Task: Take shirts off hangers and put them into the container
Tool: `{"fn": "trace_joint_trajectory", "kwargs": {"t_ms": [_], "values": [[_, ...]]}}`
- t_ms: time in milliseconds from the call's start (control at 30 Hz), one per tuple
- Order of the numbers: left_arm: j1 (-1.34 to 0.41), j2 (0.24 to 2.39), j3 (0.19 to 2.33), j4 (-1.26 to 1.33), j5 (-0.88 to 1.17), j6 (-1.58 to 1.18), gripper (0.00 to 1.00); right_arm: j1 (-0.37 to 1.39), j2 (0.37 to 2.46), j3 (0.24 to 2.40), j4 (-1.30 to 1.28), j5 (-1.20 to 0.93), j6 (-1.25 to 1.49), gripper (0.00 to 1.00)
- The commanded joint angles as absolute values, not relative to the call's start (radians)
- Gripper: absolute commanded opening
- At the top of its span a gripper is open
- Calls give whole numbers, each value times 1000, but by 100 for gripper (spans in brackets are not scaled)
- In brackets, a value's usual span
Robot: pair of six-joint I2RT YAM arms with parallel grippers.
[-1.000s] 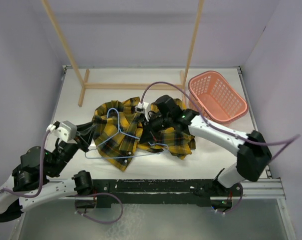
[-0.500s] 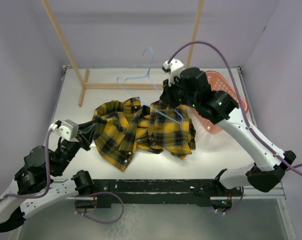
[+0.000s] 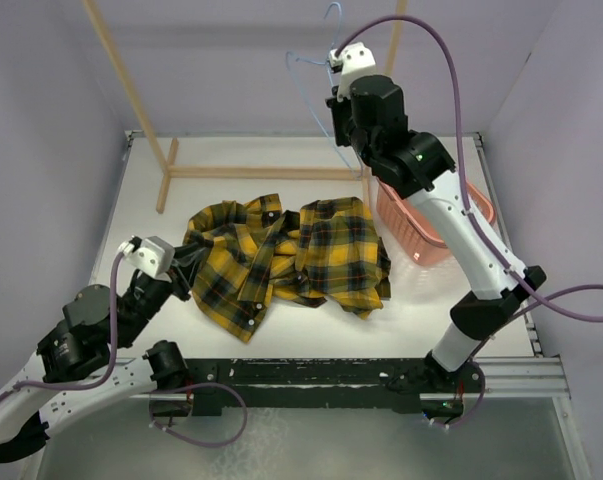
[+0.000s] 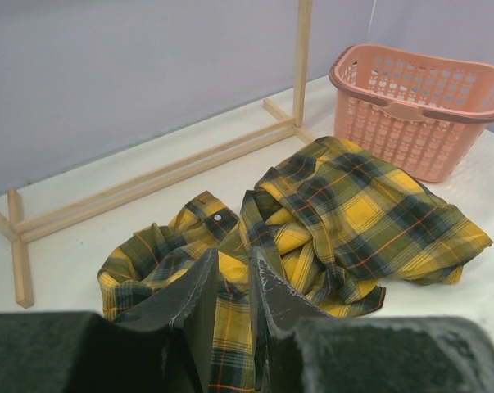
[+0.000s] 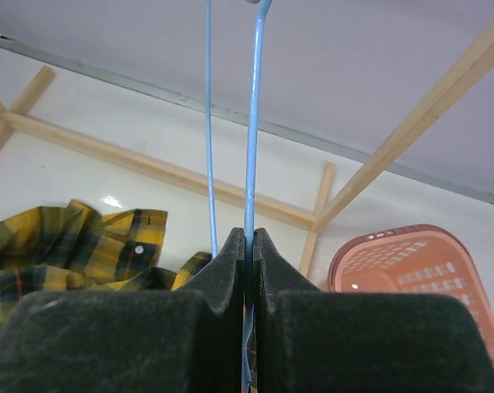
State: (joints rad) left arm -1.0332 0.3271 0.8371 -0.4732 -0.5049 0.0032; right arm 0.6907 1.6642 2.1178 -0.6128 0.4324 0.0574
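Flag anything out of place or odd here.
Nothing is damaged or spilled. One oddity: the plaid shirt lies crumpled on the table beside the basket, not in it, while the right fingers pinch the bare hanger high in the air.

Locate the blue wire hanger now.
The hanger is high at the back in the top view, pinched in the right gripper beside the wooden rack's right post.

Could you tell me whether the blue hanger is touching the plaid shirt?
Apart. The top view shows the hanger raised in the right gripper, with bare table between it and the shirt lying below.
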Motion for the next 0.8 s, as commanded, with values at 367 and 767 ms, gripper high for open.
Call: {"fn": "trace_joint_trajectory", "kwargs": {"t_ms": [367,767], "values": [[-1027,385,839,-449,-477,-13,25,676,1638,2194,-310,563,-175,0],[-1025,387,837,-462,-482,-19,25,588,1878,2485,-410,467,-156,0]]}}
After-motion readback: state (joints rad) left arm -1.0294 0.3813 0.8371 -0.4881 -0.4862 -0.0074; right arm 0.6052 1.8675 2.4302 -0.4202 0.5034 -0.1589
